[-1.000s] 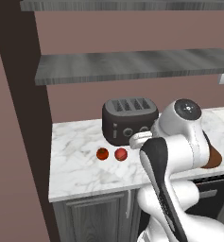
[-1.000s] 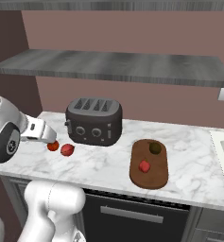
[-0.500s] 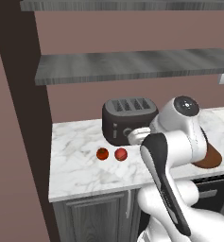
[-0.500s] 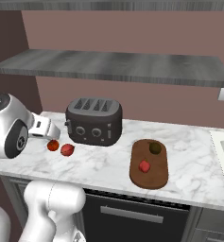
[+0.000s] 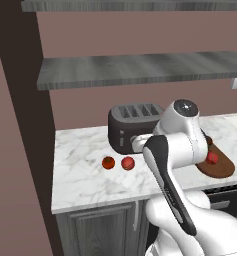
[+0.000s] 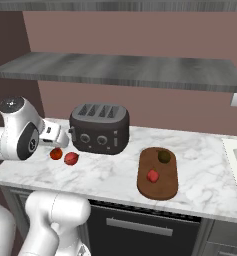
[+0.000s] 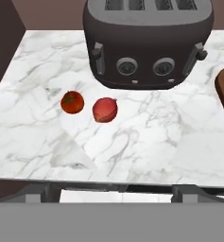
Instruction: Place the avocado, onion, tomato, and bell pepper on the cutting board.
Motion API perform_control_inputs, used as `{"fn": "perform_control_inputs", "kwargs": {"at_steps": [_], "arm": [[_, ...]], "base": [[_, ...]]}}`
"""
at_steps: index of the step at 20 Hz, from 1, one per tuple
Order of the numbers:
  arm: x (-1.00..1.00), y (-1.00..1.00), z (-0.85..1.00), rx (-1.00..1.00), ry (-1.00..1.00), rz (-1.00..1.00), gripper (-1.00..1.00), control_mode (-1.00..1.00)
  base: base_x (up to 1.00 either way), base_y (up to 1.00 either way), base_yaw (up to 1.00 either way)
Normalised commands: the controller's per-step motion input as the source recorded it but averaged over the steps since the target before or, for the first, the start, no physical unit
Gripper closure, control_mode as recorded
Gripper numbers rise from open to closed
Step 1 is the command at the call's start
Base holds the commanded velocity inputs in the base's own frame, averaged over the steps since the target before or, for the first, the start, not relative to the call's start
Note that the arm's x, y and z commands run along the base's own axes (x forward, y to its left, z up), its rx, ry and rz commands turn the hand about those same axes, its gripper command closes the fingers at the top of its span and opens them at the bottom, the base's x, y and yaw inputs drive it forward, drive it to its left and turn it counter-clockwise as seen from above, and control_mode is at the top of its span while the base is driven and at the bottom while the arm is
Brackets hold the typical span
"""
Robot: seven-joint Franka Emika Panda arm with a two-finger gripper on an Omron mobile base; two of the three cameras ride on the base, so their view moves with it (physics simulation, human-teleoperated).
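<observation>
- Hand view looked down on the marble counter [image 7: 146,142] from above its front edge, so the two red balls sat left of centre: the orange-red ball [image 7: 72,102] furthest left, and the pinker red ball [image 7: 105,109] just beside it, apart by a small gap.
- Which of them was the tomato and which the onion could not be told for sure; the left one showed a small dark stem scar, so it was probably the tomato.
- Behind them stood the dark toaster [image 7: 148,41], its dials facing the camera. It seemed to be mere furniture that the arm had to work around.
- The gripper [image 6: 56,137] hung above the two balls in the right base view, which suggested it was lining up for a pick. Its finger tips could not be made out clearly, so how wide it stood could not be told; nothing appeared to be in its hold.
- Further right lay the cutting board [image 6: 165,186], well apart from the two balls, with the toaster between.
- On the board rested the avocado [image 6: 164,156] near its far end and a small red piece [image 6: 152,175] near its middle, probably the bell pepper. Two of the four things therefore seemed already delivered.
- In the left base view the arm's bulk covered part of the board, leaving most of it showing.
- The likely next step was to descend on one ball and carry it past the toaster.
</observation>
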Motion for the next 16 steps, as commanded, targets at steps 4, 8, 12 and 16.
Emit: {"fn": "perform_control_inputs", "kwargs": {"at_steps": [4,8,12,16], "arm": [[0.15,0.02,-0.34,0.0,0.02,0.0,-1.0,-1.0],[0.24,0.08,-0.28,0.0,0.0,0.0,-1.0,-1.0],[0.31,0.08,-0.24,0.0,0.0,0.0,-1.0,-1.0],[0.33,0.02,-0.19,0.0,0.0,0.0,-1.0,-1.0]], "base": [[0.0,0.0,0.0],[0.0,0.0,0.0],[0.0,0.0,0.0],[0.0,0.0,0.0]]}}
